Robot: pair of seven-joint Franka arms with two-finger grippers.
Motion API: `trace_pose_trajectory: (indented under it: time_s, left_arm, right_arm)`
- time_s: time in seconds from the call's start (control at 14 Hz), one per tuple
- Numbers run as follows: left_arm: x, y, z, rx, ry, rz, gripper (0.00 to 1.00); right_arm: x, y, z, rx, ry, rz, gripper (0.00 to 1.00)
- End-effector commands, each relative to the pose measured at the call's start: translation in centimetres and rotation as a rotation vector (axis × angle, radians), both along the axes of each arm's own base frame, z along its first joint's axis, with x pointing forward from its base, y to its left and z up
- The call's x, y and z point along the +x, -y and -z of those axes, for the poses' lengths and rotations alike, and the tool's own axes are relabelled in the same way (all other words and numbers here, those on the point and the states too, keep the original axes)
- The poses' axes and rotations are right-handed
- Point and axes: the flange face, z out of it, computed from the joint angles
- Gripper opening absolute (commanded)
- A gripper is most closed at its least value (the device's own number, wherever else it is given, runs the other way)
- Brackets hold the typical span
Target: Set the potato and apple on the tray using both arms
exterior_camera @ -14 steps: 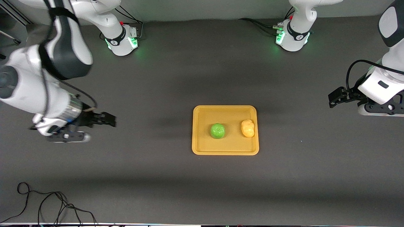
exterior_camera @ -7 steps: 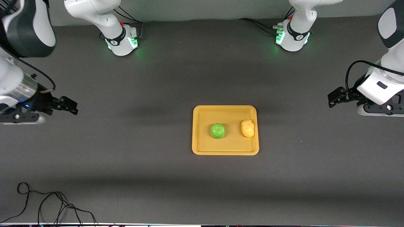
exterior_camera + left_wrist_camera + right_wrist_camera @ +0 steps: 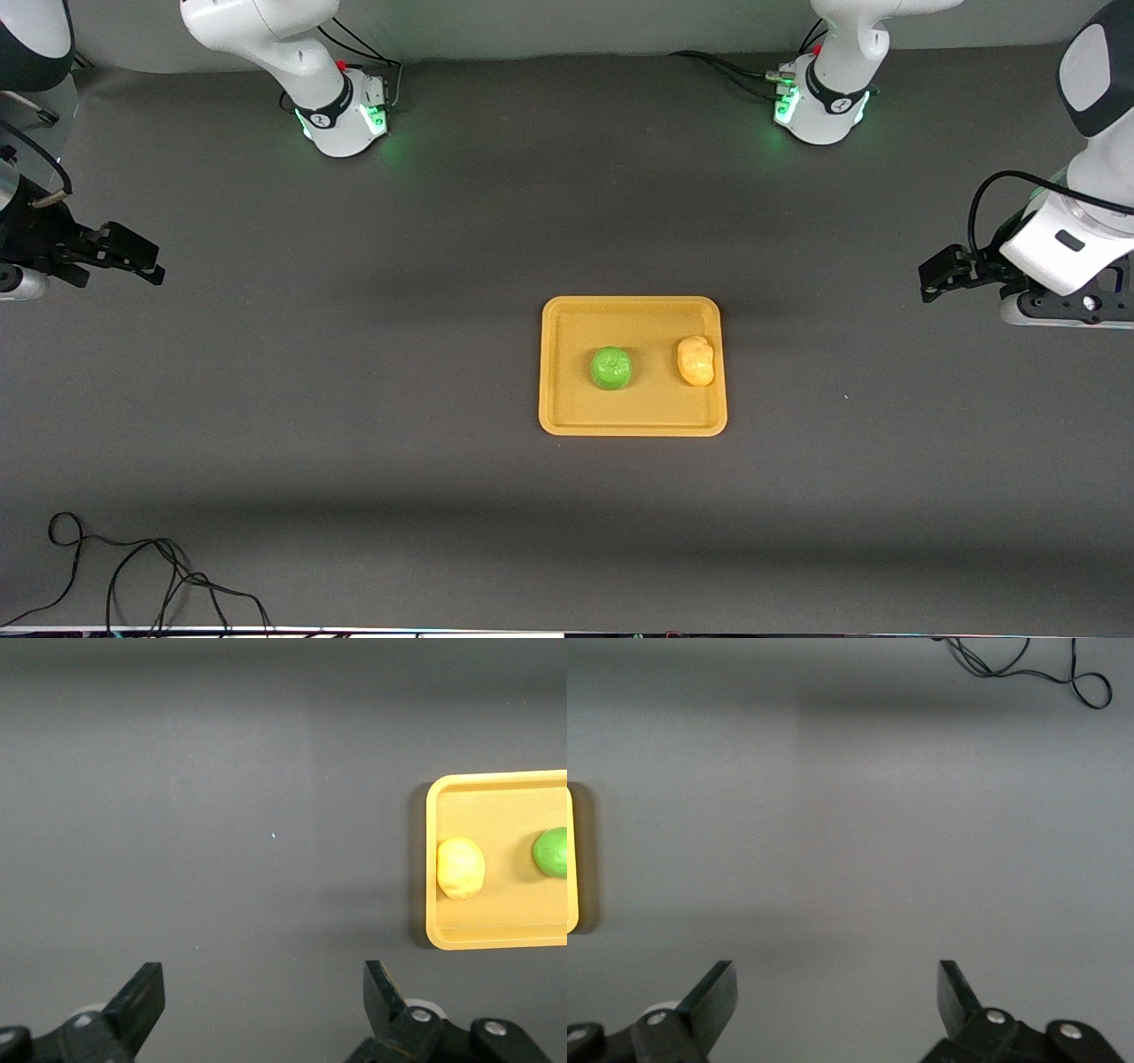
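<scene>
Dark grey tabletop (image 3: 354, 425), seen from the front camera, with green-lit bases along the 12 o'clock edge. At centre: tray (image 3: 633, 428), flat and rimmed. On it: apple (image 3: 611, 368) near the middle; potato (image 3: 695, 361) at the apple's 3 o'clock, just inside the rim toward the left arm's end, apart from the apple. At the 9 o'clock edge: right gripper (image 3: 133, 261), empty, over bare table, well apart from the tray; a second ago far closer in and lower in the picture, since drawn outward and toward 12 o'clock. At the 3 o'clock edge: left gripper (image 3: 930, 276), empty, over bare table, scarcely shifted in that second. At 7 o'clock: loose black cable (image 3: 133, 576). Left wrist view: fingers (image 3: 142, 1001) spread wide with nothing between; tray (image 3: 434, 868) at 3 o'clock, carrying potato (image 3: 461, 868) and part of the apple (image 3: 551, 852). Right wrist view: fingers (image 3: 713, 997) likewise spread wide and empty; only a sliver of tray (image 3: 570, 859) at 9 o'clock, cable (image 3: 1028, 665) at 1 o'clock. Judgement: both items delivered, right arm's retreat the closing motion, nothing left but to park.
</scene>
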Motion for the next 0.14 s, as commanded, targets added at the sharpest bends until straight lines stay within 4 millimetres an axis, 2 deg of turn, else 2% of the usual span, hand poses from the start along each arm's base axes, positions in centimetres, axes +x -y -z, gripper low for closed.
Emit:
trace_pose_trajectory:
  time_s: [0.0,0.07]
  left_arm:
    - [-0.94,-0.18,-0.41,-0.006,0.001,0.012,1.0]
    - [-0.94,-0.15,-0.41,-0.009,0.0,0.012,1.0]
  right_arm:
    - [0.98,-0.38,0.7,-0.02,-0.025,-0.009,1.0]
    - [1.09,-0.44,1.02,-0.02,-0.031,-0.007,1.0]
